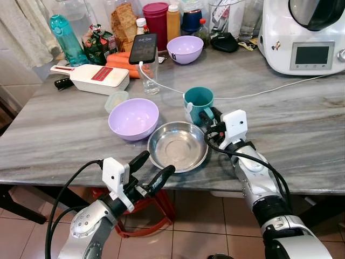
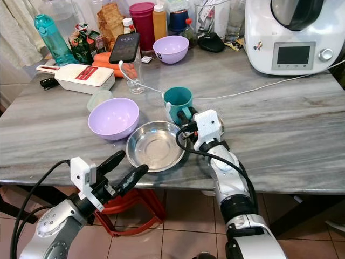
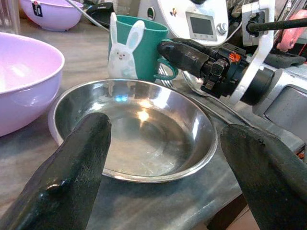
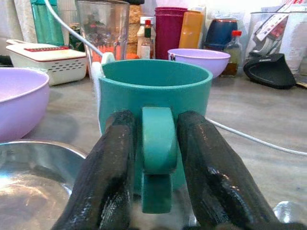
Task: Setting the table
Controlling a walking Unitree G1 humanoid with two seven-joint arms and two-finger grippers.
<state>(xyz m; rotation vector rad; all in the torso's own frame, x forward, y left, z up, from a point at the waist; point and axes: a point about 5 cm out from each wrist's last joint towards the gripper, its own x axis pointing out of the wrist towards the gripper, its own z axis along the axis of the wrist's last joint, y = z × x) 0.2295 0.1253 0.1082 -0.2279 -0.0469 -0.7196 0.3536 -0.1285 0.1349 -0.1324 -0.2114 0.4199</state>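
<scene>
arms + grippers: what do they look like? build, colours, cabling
Both arms are silver metal with black joint rings. Each ends in a white boxy wrist block carrying two long, rounded, glossy black fingers: left gripper, right gripper. Loose black cables loop along each forearm to the wrist block. No markings legible.

Bright, even daylight; soft shadows. Glare on steel bowl. Wrist views: close black fingers slightly blurred.

Shiny metal bowl, glossy teal mug, smooth veined marble table.
</scene>
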